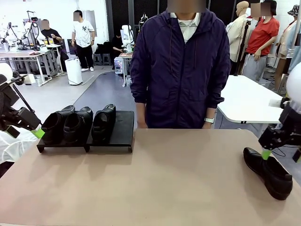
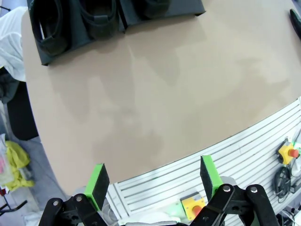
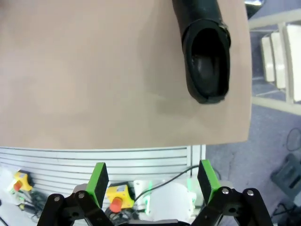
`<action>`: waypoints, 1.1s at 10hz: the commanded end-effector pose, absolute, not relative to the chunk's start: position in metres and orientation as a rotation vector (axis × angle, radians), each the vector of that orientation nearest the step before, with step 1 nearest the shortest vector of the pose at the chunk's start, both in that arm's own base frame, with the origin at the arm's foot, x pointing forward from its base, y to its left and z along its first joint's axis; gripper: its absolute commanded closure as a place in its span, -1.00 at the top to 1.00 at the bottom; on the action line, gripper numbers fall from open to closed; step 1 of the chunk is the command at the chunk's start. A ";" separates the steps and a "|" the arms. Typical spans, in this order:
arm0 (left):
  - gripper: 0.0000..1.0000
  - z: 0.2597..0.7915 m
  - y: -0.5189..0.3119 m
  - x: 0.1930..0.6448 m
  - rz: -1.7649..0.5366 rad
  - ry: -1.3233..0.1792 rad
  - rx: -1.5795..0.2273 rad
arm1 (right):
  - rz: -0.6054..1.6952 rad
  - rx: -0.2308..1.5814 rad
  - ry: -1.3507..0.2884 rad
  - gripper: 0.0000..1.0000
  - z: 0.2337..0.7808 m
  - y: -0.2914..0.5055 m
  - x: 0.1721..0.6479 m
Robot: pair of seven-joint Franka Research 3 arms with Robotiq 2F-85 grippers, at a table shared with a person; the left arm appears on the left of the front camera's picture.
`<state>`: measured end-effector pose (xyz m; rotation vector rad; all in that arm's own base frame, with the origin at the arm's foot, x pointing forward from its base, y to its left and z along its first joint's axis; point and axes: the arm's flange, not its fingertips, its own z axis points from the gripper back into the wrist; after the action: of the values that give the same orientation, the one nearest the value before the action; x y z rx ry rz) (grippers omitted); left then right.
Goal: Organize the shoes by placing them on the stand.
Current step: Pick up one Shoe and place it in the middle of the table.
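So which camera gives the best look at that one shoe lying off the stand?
The right wrist view: the loose shoe sits close, its dark opening facing the camera. The front view shows it whole but small, at the table's right edge. The left wrist view catches a dark sliver at its right edge.

Grey floor [image 1: 101, 96], white tables [image 1: 244, 101], a white bin [image 1: 74, 71], possibly dark wall panels [image 1: 124, 12] behind.

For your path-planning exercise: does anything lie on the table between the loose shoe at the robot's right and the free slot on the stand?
Nothing visible does. The loose shoe lies near the table's right edge, below the open right gripper. Bare table stretches from it to the stand, whose right end is free beside three shoes.
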<state>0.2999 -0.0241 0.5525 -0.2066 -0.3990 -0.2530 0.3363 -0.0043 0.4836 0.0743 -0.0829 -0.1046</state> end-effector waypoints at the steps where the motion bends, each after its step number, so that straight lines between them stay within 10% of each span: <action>1: 1.00 0.555 -0.021 0.301 -0.267 -0.389 -0.202 | -0.028 0.019 -0.130 1.00 0.454 -0.006 0.376; 11: 1.00 0.555 -0.021 0.301 -0.267 -0.389 -0.202 | -0.027 0.045 -0.159 1.00 0.392 -0.045 0.453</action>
<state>0.3000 -0.0241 0.5526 -0.2063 -0.3987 -0.2531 0.4468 -0.0425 0.3929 0.0293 -0.1380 -0.0583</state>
